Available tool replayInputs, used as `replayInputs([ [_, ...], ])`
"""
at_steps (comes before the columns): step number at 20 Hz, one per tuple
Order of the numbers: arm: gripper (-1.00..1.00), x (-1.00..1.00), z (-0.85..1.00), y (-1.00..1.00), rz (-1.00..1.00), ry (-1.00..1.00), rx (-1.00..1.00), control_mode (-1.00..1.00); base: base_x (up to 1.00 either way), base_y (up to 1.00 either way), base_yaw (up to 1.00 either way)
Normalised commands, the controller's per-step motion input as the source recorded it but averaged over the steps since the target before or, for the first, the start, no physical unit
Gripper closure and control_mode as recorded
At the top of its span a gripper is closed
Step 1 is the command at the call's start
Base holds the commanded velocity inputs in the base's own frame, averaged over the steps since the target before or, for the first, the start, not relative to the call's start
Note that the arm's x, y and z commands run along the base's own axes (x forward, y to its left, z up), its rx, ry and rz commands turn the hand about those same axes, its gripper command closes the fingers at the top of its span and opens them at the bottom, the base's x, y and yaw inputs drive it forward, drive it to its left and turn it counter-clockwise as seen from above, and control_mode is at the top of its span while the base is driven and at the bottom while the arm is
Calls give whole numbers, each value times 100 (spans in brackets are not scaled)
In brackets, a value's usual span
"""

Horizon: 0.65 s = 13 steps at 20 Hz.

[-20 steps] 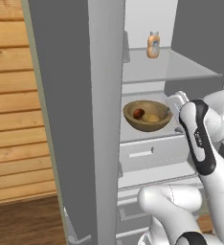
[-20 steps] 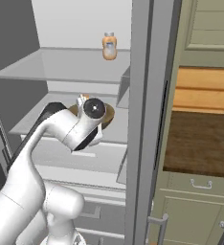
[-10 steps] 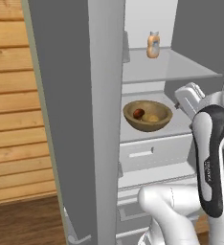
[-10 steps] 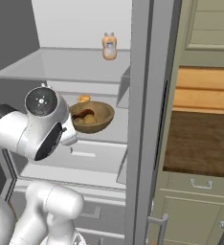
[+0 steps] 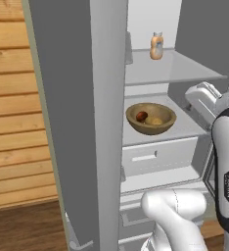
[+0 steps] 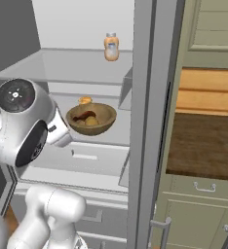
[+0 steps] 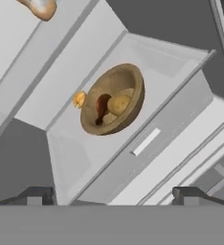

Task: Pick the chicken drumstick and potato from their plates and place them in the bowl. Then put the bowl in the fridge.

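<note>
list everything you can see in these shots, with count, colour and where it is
bowl: 1, tan-brown wood, on the fridge's middle shelf
chicken drumstick: 1, reddish-brown, inside the bowl
potato: 1, yellowish-tan, inside the bowl beside the drumstick
small orange item: 1, on the same shelf just behind the bowl; too small to identify
jar: 1, orange with pale label, on the upper shelf
fridge: 1, grey outside, white inside, door open
drawer: 1, white, below the bowl's shelf
wood-panel wall: left of the fridge
cabinets: pale green, right of the fridge
gripper: 1, dark tips, jaws apart, empty, short of the bowl
</note>
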Motion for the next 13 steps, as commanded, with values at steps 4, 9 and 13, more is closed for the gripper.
replayInputs([
  [4,-100,42,-28,7,14,0,-12,-100,0,0,0],
  [9,-100,-5,-27,25,9,30,-18,-100,0,0,0],
  [13,-100,2,-16,4,12,40,-15,-100,0,0,0],
])
